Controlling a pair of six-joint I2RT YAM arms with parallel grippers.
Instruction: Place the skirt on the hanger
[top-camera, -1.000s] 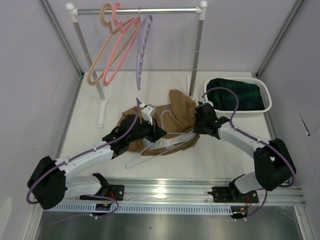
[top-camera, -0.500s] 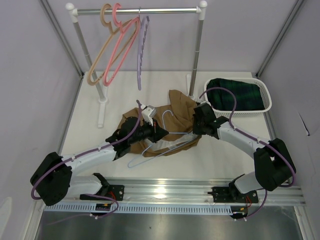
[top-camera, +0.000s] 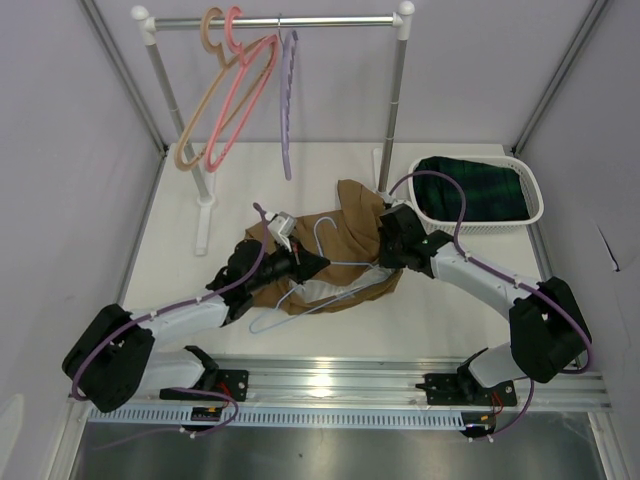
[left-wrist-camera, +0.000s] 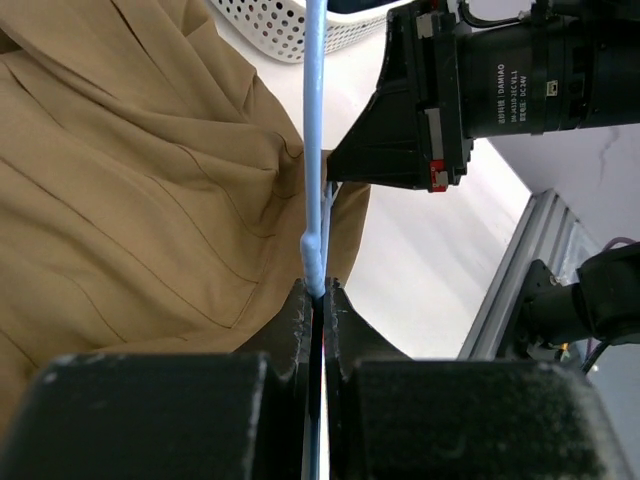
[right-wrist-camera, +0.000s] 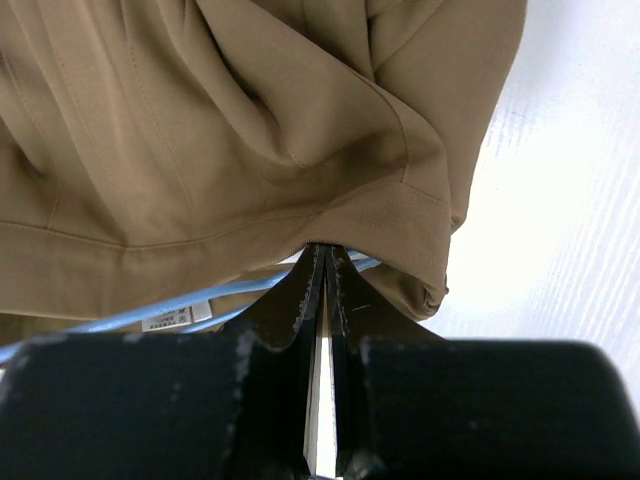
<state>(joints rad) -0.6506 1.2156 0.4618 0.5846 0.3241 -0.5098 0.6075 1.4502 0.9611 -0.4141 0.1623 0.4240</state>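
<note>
White table (top-camera: 440, 312), grey walls (top-camera: 60, 180), clothes rail (top-camera: 330, 21)

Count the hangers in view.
4. Tan hanger, pink hanger and lavender hanger hang on the rail; pale blue hanger, at the skirt, gripped by the left pincer.

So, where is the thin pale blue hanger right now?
Top view: the hanger lies mid-table over the tan skirt's near edge, between the left gripper, which is shut on it, and the right gripper.
</note>
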